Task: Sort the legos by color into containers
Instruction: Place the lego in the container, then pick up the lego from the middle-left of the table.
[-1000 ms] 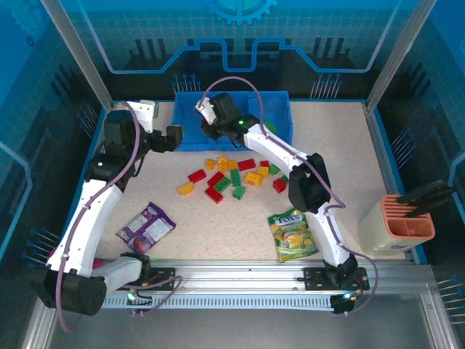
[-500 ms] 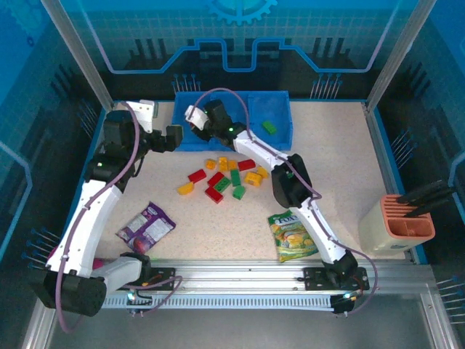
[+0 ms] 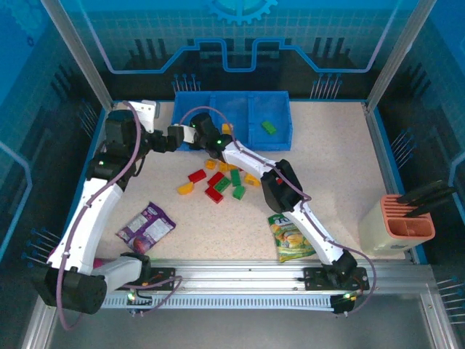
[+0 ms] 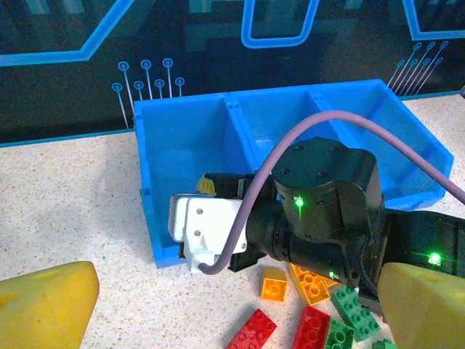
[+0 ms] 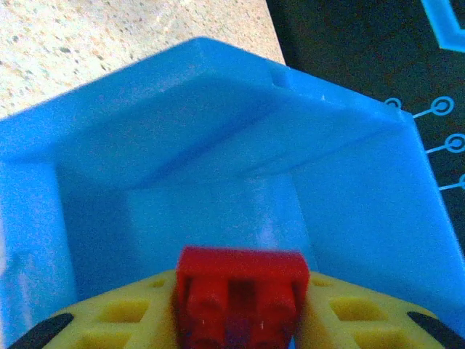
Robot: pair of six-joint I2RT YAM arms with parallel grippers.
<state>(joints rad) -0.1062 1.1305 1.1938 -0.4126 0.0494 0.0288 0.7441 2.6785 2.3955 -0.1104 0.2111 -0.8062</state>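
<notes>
Legos point(image 3: 225, 178), small plastic bricks in red, yellow-orange and green, lie loose on the speckled table point(image 3: 341, 160) just in front of the blue three-compartment plastic tray point(image 3: 276, 97); one green brick point(image 3: 269, 127) lies in its right compartment. The right gripper point(image 5: 240, 327) grasps a red brick point(image 5: 240, 287) over the tray's left compartment. The left gripper point(image 3: 174, 138) stands released, fingers wide apart, just beside the tray's front left corner.

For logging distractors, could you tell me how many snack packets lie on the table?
2: a purple packet beside the left arm, near side; a green-yellow bag partly under the right arm. The arms might hide more.
</notes>
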